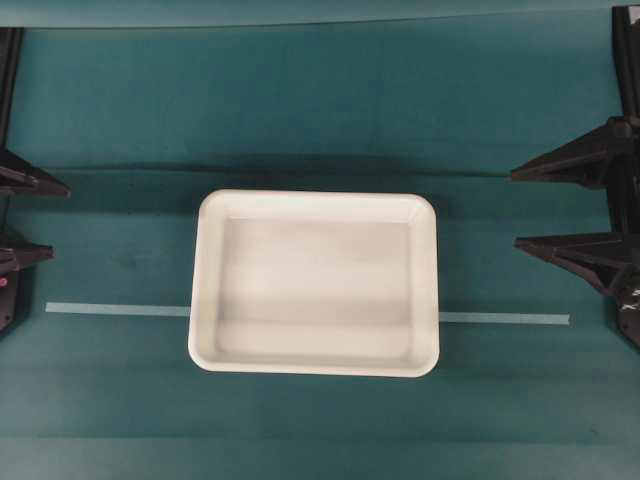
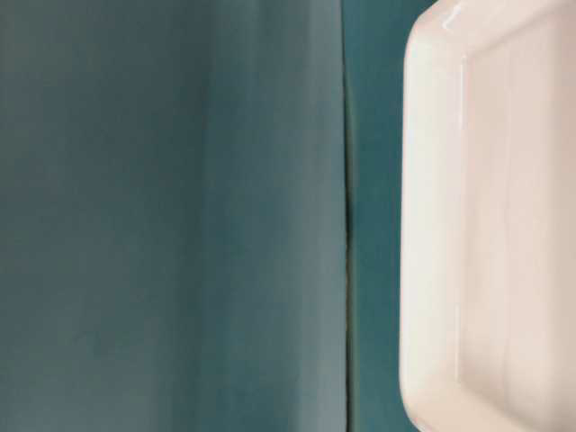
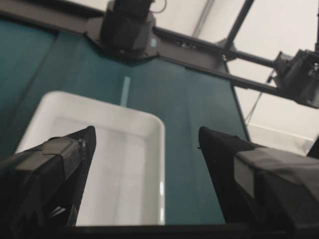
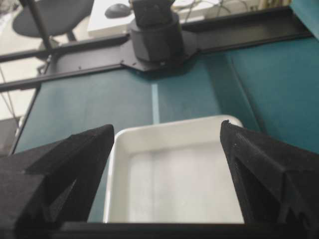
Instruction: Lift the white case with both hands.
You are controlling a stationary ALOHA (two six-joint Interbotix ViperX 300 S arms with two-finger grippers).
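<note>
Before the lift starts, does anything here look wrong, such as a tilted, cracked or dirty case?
Nothing stands out. The white case lies flat and empty on the teal table, square to it and whole, over a pale tape line. The left end effector and right end effector wait open on either side, clear of it.

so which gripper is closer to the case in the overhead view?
The right gripper. Its open fingertips reach well in toward the white case, while the left gripper sits at the frame's edge with a wider strip of teal cloth between.
</note>
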